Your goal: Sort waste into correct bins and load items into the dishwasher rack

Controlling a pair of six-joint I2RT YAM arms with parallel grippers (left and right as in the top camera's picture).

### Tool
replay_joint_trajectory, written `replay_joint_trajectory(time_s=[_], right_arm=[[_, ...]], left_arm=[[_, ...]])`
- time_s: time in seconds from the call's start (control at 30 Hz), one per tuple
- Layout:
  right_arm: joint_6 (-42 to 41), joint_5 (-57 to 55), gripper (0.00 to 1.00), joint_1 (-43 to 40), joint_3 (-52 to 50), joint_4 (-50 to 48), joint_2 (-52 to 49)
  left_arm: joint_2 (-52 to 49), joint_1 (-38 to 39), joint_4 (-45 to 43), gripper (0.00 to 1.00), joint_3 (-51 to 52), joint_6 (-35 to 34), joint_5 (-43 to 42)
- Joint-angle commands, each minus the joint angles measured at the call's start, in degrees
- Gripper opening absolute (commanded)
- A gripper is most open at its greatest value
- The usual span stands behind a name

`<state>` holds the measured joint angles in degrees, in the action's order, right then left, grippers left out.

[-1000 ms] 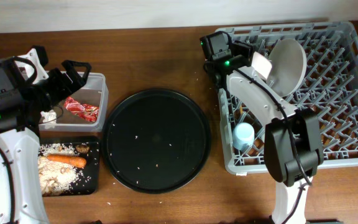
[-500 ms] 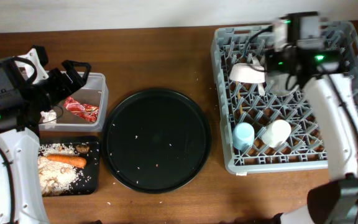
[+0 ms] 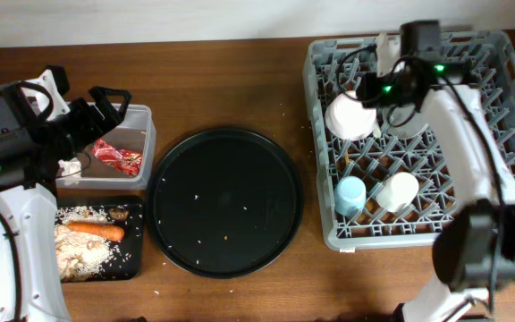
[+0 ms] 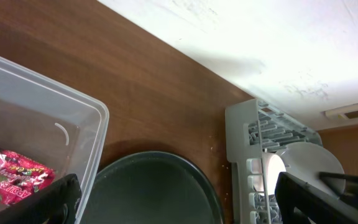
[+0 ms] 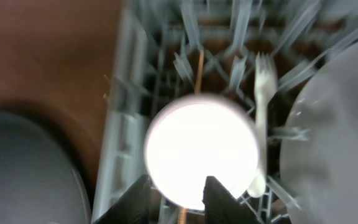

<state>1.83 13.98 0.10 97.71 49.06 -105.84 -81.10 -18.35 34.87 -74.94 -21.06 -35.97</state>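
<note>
**White bowl at the rack, grip unclear**

The right hand (image 5: 176, 185) hangs over the dishwasher rack (image 3: 322, 54), its fingers partly apart at the near edge of the white bowl (image 5: 201, 152). The wrist view is blurred and overexposed, so whether they pinch the rim or merely flank it cannot be told. The bowl sits in the rack's upper left area, just beside the white plastic fork (image 5: 263, 118) and the plate (image 5: 337, 143).

The left hand (image 3: 105, 105) is spread wide and empty above the clear tub (image 3: 143, 118), which holds the red wrapper (image 3: 119, 157).

If the bowl is not seated between the pegs, letting go could roll it onto the fork. A careless lift could also drag the bowl or nudge the plate.
</note>
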Motion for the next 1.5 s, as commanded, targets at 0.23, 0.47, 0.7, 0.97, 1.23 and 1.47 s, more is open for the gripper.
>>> replay_joint_trajectory(time_s=[0.23,0.47,0.7,0.97,1.23,1.47], right_arm=[[0.0,-0.7,0.99,0.2,3.4,0.2,13.5],[0.0,-0.7,0.99,0.3,3.3,0.5,17.8],[0.9,-7.2,0.99,0.3,2.1,3.1,53.0],[0.6,-6.7,0.99,0.3,-50.2,-16.2,97.9],[-7.1,-12.3,0.99,0.3,-94.2,-59.9,105.6],[1.5,-14.5,0.99,0.3,-97.4,-47.4,105.6]], left_arm=[[0.5,-0.1,0.0,0.99,-0.2,-0.3,0.0],[0.5,-0.1,0.0,0.99,-0.2,-0.3,0.0],[0.5,-0.1,0.0,0.99,-0.2,-0.3,0.0],[0.5,-0.1,0.0,0.99,-0.2,-0.3,0.0],[0.5,-0.1,0.0,0.99,-0.2,-0.3,0.0],[0.5,-0.1,0.0,0.99,-0.2,-0.3,0.0]])
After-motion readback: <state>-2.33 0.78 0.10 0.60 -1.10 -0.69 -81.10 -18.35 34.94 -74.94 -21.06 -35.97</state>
